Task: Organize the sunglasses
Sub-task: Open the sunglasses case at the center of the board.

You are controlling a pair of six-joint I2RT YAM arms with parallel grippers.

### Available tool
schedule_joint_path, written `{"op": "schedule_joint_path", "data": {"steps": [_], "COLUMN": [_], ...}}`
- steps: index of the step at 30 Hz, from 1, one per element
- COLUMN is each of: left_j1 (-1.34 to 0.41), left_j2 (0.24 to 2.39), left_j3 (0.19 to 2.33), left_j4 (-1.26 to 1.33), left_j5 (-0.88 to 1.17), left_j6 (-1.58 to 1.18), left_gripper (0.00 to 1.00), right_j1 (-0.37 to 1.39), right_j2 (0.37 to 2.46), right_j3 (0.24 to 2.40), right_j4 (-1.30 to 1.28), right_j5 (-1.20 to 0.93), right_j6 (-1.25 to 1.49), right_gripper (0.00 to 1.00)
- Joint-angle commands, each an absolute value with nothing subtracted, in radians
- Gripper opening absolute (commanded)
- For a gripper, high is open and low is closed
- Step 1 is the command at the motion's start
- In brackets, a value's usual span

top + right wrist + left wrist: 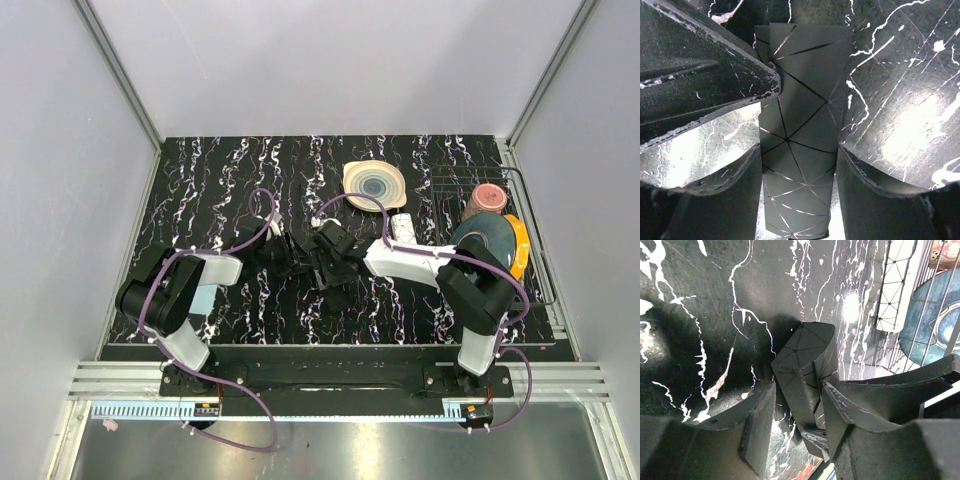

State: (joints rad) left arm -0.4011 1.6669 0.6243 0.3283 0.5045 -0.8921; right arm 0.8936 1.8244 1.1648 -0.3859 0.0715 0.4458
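Observation:
The sunglasses do not show in any view. A flat black case (800, 125) with thin silver lines lies at mid-table, and both arms meet over it. My right gripper (799, 150) is shut on it, one finger pressed to each long side. In the left wrist view the case (805, 360) slants between the fingers of my left gripper (799, 390). That gripper stands open: the case's end leans toward its right finger, and bare table shows beside its left finger. From above, the left gripper (298, 256) and right gripper (326, 266) almost touch.
A white oblong box (400, 222) lies just right of the grippers. A cream plate with blue rings (375, 184) sits behind it. A wire rack (535, 262) at the right holds a dark blue plate (485, 235), an orange plate (518, 248) and a pink cup (488, 197).

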Motion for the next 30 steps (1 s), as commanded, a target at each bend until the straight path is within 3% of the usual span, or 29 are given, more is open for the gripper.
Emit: {"op": "schedule_joint_path", "data": {"steps": [1,7,13,24,30], "left_j1": [-0.4,-0.402,-0.402,-0.408,-0.41], "left_j2": [1.67,1.648,1.574,1.589,1.594], "left_j3": [0.614,0.609,0.591,0.566,0.552], "left_j4": [0.407,0.361,0.302,0.344,0.385], "left_j5": [0.506,0.476,0.414,0.434,0.451], "left_j6": [-0.902,-0.879,-0.847,-0.865,-0.879], "left_gripper": [0.42,0.3,0.35,0.23,0.27], "right_j1": [0.904,0.902,0.905,0.904,0.904], "right_j2": [1.809,1.822,1.829,1.833,1.835], "right_j3": [1.152,1.149,1.146,1.138,1.137], "right_j4": [-0.328,-0.319,-0.314,-0.295,-0.285], "right_j5": [0.002,-0.025,-0.026,-0.046,-0.063], "right_j6": [0.416,0.431,0.439,0.457,0.459], "right_gripper": [0.42,0.37,0.36,0.34,0.33]}}
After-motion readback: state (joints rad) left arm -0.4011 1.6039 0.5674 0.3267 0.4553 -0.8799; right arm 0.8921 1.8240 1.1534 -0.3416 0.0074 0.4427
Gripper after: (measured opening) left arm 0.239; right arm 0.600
